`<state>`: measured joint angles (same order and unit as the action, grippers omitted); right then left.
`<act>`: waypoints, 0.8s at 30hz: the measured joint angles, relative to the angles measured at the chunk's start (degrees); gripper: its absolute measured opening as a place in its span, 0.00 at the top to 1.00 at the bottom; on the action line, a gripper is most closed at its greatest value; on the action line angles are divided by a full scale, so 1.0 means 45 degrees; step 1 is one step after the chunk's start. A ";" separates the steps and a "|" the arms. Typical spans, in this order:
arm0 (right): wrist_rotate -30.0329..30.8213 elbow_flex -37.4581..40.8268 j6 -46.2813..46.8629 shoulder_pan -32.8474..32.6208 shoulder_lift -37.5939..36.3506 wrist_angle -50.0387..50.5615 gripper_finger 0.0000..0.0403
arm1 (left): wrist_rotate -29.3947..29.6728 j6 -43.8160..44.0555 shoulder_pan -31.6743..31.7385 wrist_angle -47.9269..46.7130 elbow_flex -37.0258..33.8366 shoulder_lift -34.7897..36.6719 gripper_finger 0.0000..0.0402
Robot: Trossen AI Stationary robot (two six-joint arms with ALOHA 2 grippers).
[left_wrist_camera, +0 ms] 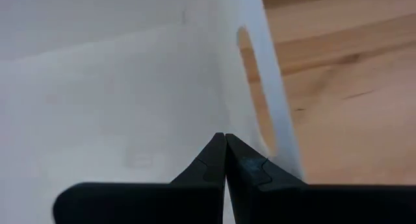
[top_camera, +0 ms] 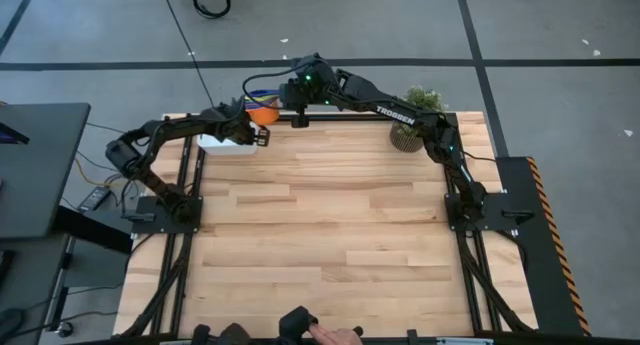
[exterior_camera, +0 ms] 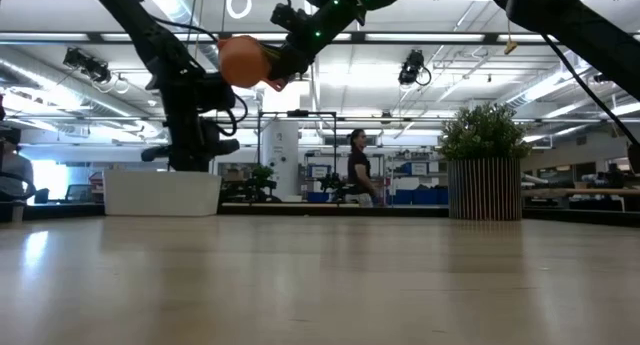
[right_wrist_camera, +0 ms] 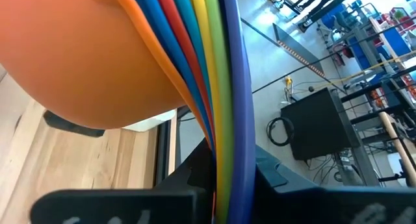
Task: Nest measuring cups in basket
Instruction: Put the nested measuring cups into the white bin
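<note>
This is a big open robotics lab or industrial workspace. Long ceiling lights [exterior_camera: 90, 47] run over a wide hall. A person [exterior_camera: 358, 165] stands far back among blue equipment [exterior_camera: 420, 195]. The wooden table [top_camera: 330, 235] sits on a grey floor with black tape lines [top_camera: 400, 61], cables [top_camera: 212, 0] trailing nearby.

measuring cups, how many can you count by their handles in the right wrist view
7 by colour bands, though some may be hidden: the measuring cups are nested in one stack, orange outermost, handles pinched edge-on by the right gripper, held in the air beside the basket.
</note>
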<state>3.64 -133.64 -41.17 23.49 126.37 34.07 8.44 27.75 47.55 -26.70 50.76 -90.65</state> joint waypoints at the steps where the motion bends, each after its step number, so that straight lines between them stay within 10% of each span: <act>1: 0.0015 0.0000 0.0000 0.0004 0.0000 0.0012 0.87 | -0.0195 0.0000 -0.0054 0.0127 0.0000 -0.0042 0.97; 24: -0.0228 0.0000 -0.0277 0.0112 -0.0029 0.0091 0.87 | -0.3434 0.2155 -0.2148 0.2826 -0.0005 -0.0045 0.97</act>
<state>2.61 -133.64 -42.41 23.99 126.23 34.48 -7.02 37.44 37.88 -13.98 50.74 -90.85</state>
